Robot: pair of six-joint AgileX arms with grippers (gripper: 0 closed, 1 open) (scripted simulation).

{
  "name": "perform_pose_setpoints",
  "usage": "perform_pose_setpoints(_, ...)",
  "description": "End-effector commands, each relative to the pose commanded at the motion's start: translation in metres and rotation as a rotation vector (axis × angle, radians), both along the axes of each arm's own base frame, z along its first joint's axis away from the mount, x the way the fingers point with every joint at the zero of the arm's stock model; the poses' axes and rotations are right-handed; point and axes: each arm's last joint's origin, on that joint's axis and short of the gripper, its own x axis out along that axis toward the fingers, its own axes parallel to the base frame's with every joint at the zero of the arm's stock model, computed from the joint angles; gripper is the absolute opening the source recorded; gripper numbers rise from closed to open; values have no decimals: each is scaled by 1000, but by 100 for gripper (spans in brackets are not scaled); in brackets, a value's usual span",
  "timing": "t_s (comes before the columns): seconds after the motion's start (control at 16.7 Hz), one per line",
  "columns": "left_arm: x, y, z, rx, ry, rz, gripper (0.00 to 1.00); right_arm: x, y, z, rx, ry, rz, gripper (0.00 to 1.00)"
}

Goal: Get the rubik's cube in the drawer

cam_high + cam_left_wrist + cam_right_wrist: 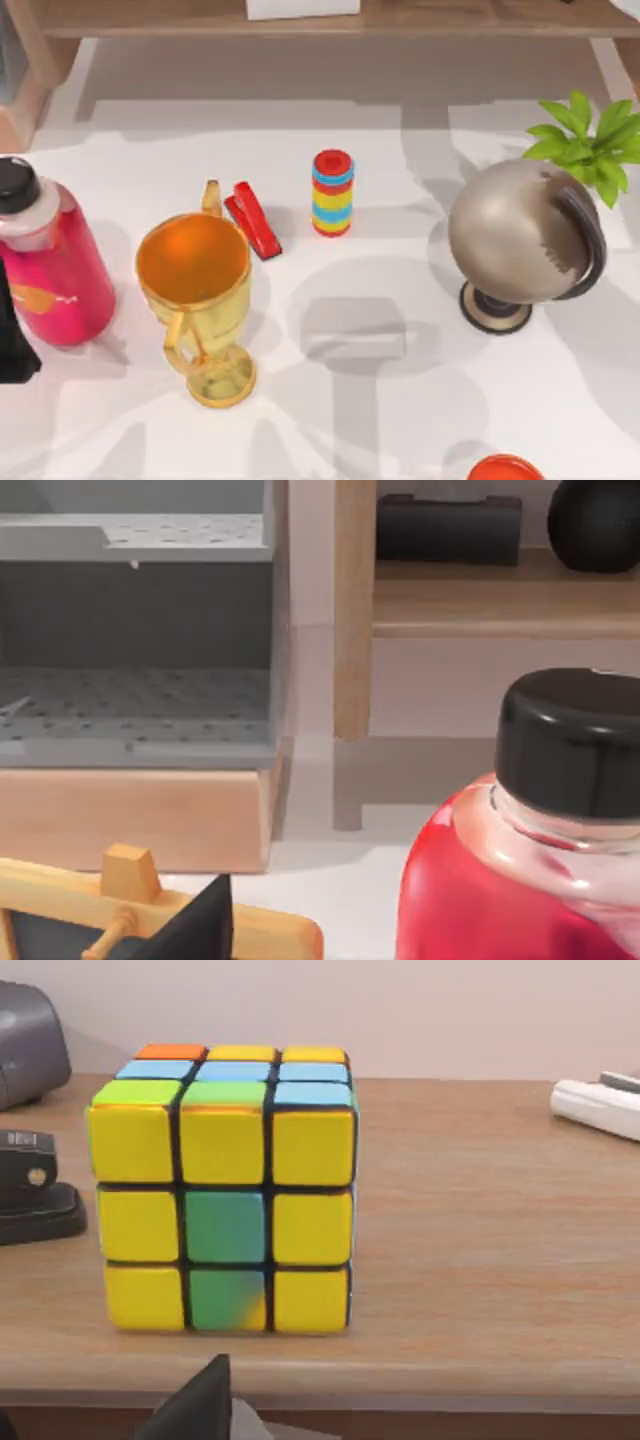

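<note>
Cube: rubik's cube stood on a wooden shelf, ungrasped.
Drawer: grey drawer stood open, empty.
Right end effector: faced the cube; opening could not be told.
Progress: nothing done; grasp and transfer remained.

Shelf bears rubik's cube (upright)

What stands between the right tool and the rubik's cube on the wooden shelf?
Nothing visible does. In the right wrist view the rubik's cube sits alone on the wooden shelf, facing the camera; the dark stapler-like object stands off to one side.
</note>
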Motion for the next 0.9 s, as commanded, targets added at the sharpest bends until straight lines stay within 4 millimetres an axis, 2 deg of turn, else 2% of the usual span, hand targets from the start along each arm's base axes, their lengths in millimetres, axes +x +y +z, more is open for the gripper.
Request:
perform_pose_setpoints(0.18,0,0,0,0,0,0,100,19,36,-7,8,-12,1,100)
perform_pose_setpoints(0.3,0,0,0,0,0,0,100,24,48,-9,15,-21,1,100)
perform_pose_setpoints(0.72,0,0,0,0,0,0,100,26,48,-10,15,-21,-2,100)
perform_pose_setpoints(0.9,0,0,0,0,0,0,100,34,48,-6,16,-23,1,100)
